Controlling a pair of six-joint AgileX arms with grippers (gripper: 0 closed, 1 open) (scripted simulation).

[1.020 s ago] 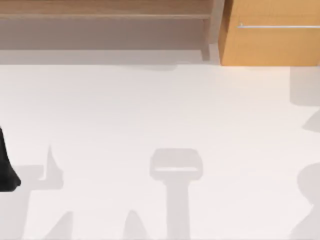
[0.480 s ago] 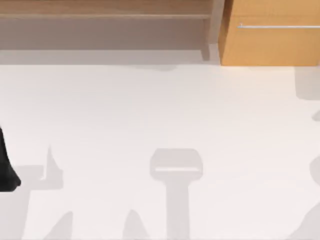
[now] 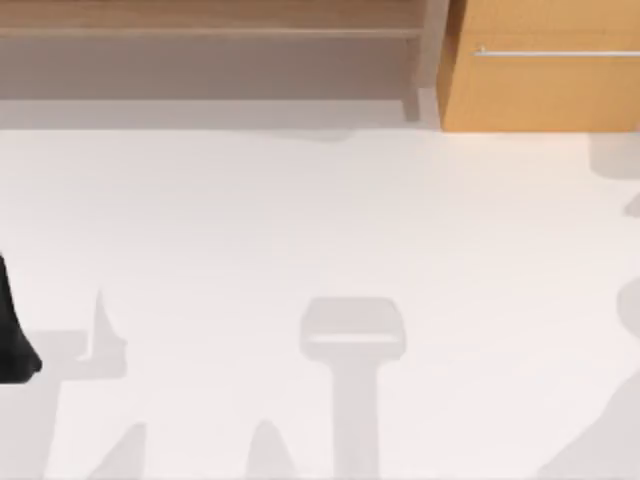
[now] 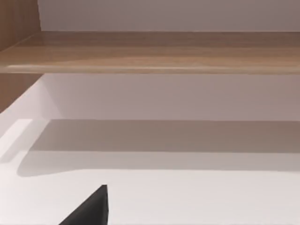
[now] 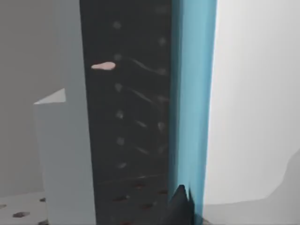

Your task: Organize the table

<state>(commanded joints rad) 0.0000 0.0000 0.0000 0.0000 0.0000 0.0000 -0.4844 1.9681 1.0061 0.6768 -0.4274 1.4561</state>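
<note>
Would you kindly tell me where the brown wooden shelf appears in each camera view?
Top view: the brown wooden shelf runs along the upper edge, left of the orange drawer unit.
Left wrist view: its board spans the picture, over the shaded table.
Right wrist view: a dark, blue-edged panel close up.
Shared landmark: the off-white table.

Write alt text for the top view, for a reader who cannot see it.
A wide off-white table seen from above, crossed by soft grey shadows. Along its far edge stand a brown wooden shelf on the left and an orange-wood drawer unit with a silver bar handle on the right. A black part of the left arm pokes in at the left edge.
</note>
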